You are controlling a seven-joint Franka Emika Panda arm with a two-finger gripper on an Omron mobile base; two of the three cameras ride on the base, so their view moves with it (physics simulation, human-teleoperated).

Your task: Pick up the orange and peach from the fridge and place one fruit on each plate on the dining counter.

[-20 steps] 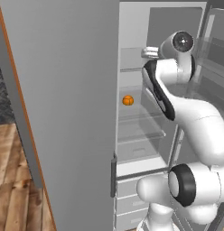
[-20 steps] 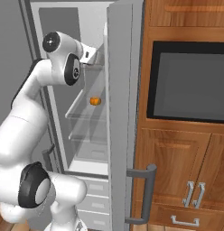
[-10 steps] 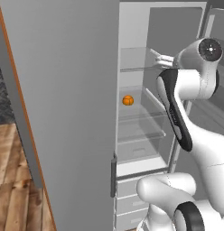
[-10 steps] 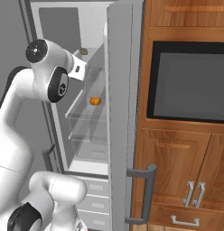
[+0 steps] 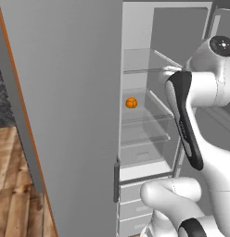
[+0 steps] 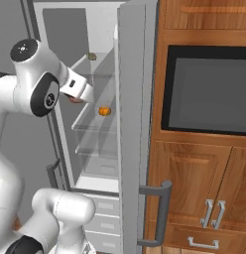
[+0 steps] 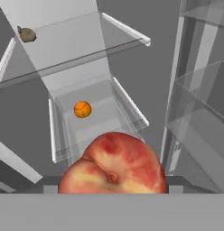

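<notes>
In the left base view, the orange (image 5: 131, 102) is seen on a glass shelf inside the open fridge (image 5: 140, 28), well apart from the arm at the right; the hand is hidden there.

In the right base view, the same fruit is seen just beyond the gripper (image 6: 75, 99), at which a reddish patch, the peach (image 6: 74, 99), is glimpsed. A small brown item (image 6: 92, 56) is noted on the upper shelf.

In the hand view, the peach fills the lower centre, cleft end toward the lens, held at the fingertips, which it hides; whether they press it cannot be told.

Open fridge (image 5: 135, 28) doors flank the arm; glass shelves (image 7: 82, 61) ahead.
</notes>
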